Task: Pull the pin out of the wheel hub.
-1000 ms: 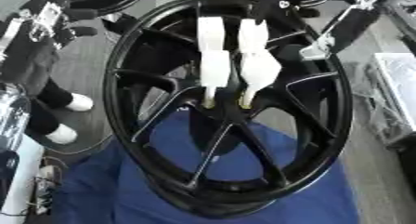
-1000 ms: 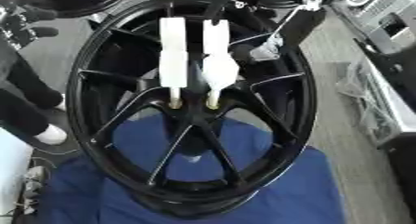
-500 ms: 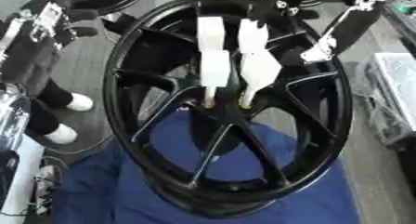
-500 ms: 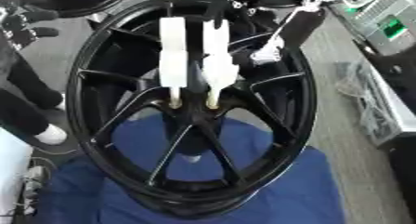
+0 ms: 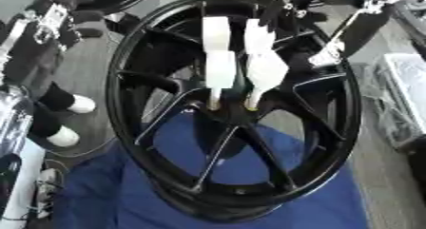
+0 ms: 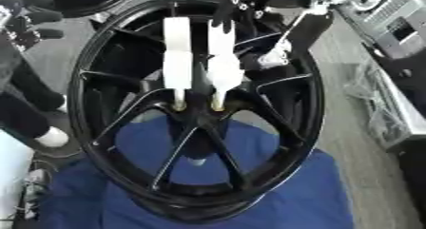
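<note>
- The black wheel hub (image 5: 241, 176) stood on a blue cloth (image 5: 116, 195).
- Four white pins (image 5: 219, 62) stuck up from the middle of the wheel hub, in two rows of two.
- The right hand (image 6: 249, 0) was at the top rim of the wheel hub, above the pins; I could not tell how its fingers stood.
- The left hand was at the top left, beside the wheel hub.

A grey floor (image 5: 379, 176) carries a blue cloth (image 5: 125, 195), spread below and nearer the camera than the right hand (image 6: 241, 4). A black wheel (image 6: 295, 128) rests directly on the cloth, its rim reaching up to that hand at the top.
</note>
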`<state>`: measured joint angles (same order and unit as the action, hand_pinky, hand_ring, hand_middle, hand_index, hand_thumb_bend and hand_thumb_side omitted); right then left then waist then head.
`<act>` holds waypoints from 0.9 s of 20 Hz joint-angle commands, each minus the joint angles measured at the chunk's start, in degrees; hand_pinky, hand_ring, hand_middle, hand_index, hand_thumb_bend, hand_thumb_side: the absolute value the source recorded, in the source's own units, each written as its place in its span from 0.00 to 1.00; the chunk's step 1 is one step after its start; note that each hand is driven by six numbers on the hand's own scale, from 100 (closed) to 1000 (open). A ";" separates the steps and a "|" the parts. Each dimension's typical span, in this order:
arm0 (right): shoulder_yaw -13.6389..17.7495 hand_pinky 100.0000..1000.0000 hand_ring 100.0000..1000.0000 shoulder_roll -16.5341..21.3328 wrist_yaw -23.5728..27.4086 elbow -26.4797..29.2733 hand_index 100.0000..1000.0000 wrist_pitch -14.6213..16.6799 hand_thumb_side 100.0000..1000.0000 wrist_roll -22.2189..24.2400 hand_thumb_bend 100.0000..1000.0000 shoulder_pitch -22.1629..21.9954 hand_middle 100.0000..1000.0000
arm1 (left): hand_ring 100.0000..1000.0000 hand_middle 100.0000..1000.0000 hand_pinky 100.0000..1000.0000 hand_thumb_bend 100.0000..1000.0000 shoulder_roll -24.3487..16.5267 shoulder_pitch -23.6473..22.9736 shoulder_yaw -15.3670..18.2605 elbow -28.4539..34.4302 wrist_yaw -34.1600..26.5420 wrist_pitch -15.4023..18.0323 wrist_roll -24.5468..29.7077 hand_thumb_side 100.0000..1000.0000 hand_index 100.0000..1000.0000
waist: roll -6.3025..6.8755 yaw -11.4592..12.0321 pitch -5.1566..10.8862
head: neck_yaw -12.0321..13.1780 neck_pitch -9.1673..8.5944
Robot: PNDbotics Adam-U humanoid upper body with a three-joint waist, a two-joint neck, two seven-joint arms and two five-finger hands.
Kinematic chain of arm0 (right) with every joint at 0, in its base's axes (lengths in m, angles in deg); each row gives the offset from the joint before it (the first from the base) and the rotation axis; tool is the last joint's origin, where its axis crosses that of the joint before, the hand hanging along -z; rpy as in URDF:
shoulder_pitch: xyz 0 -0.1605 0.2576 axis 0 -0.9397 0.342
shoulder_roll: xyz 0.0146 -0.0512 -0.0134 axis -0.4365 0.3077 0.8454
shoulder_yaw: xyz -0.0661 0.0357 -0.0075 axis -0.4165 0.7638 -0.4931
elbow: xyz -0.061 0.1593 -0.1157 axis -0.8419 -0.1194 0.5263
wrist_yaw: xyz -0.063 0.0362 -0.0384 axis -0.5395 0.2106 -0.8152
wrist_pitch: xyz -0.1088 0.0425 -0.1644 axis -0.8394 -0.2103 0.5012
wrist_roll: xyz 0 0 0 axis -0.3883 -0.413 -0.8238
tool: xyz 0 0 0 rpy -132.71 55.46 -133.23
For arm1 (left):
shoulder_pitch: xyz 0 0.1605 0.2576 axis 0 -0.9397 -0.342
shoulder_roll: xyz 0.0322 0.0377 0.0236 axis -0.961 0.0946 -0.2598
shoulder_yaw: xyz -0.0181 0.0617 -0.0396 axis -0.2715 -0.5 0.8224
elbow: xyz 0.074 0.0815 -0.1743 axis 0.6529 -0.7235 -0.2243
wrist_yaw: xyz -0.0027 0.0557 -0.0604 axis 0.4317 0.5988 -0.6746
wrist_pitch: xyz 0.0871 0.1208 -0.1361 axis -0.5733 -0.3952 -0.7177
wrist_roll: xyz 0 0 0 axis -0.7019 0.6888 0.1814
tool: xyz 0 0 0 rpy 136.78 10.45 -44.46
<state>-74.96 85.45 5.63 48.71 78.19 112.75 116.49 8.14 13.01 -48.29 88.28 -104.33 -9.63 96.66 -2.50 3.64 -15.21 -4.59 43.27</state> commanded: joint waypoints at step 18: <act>-0.75 0.00 0.34 0.02 -3.55 -0.73 0.74 11.01 0.26 9.80 0.32 0.36 0.55 | 0.79 0.83 0.75 0.00 -1.21 1.05 0.01 0.56 -0.10 -0.02 0.63 0.56 0.78 | 0.07 0.32 0.95 | 0.16 0.34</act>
<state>-76.33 84.50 2.45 47.82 78.67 112.26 116.00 8.14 13.15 -48.32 88.28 -104.33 -9.72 97.07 -2.55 3.95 -15.21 -4.59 43.28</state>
